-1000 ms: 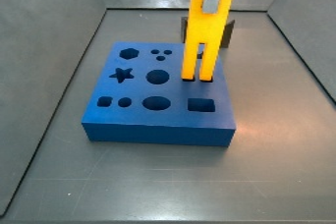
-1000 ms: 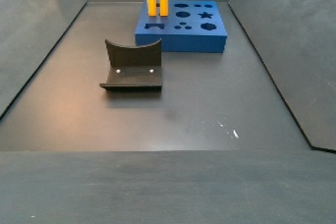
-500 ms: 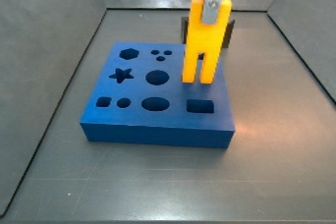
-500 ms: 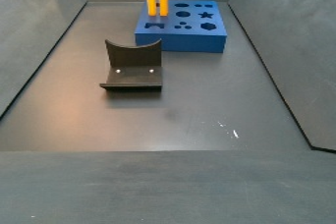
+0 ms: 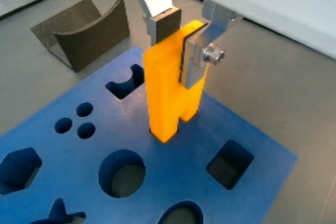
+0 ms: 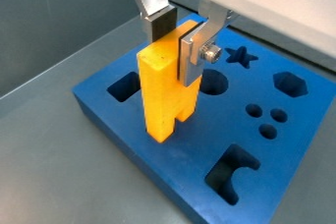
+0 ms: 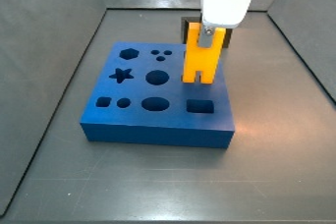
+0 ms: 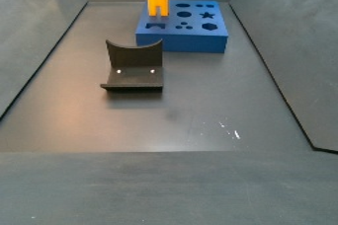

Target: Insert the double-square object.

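Gripper (image 5: pixel 180 33) pinching top of the double-square object (image 5: pixel 174 85), bar upright directly below the fingers, prongs at/into the blue block (image 6: pixel 210 159). Looks like mid-insertion; can't tell if fully seated. Next: prob straight push down, keep vertical, then release. No labels/writing readable anywhere. Fixture (image 8: pixel 132 68) well apart.

Around my gripper (image 7: pixel 210 29), which hangs near the far wall (image 7: pixel 157 0), I see a dark grey matte floor (image 8: pixel 185 165) boxed in by dull, sloping metal side walls (image 8: pixel 34 32), with small light glints (image 8: pixel 226 127) on the floor.
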